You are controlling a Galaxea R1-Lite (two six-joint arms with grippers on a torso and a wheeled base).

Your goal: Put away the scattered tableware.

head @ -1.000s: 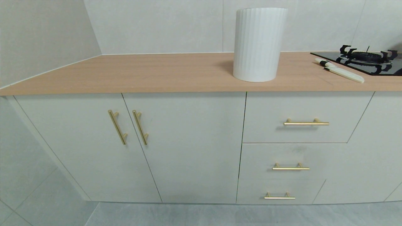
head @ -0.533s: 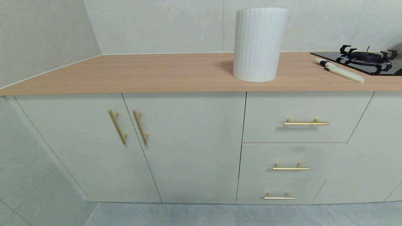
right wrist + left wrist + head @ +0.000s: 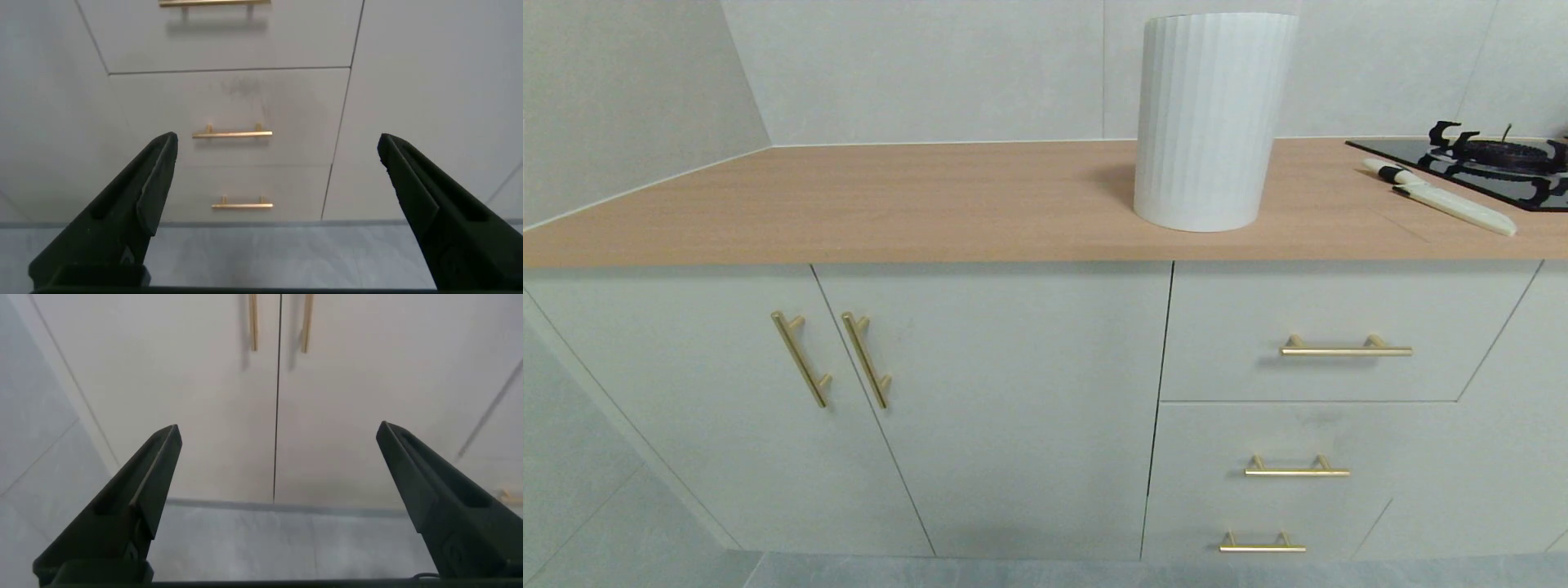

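Note:
A white-bladed knife (image 3: 1441, 198) with a black-banded handle lies on the wooden countertop (image 3: 890, 196) at the far right, beside the hob. A tall white ribbed cylinder (image 3: 1207, 122) stands on the counter to the knife's left; its inside is hidden. My left gripper (image 3: 278, 433) hangs low in front of the double cabinet doors (image 3: 278, 392), open and holding nothing. My right gripper (image 3: 278, 140) is low in front of the drawer stack (image 3: 232, 98), also open and holding nothing.
A black gas hob (image 3: 1503, 159) sits at the counter's right end. Below the counter are two doors with upright brass handles (image 3: 800, 369) and three drawers with brass bar handles (image 3: 1346, 350). Grey tiled floor (image 3: 286, 539) runs along the cabinet base, and tiled walls close the left corner.
The whole head picture has shifted and grown: the camera has moved closer to the cabinet. The things on the counter keep their places.

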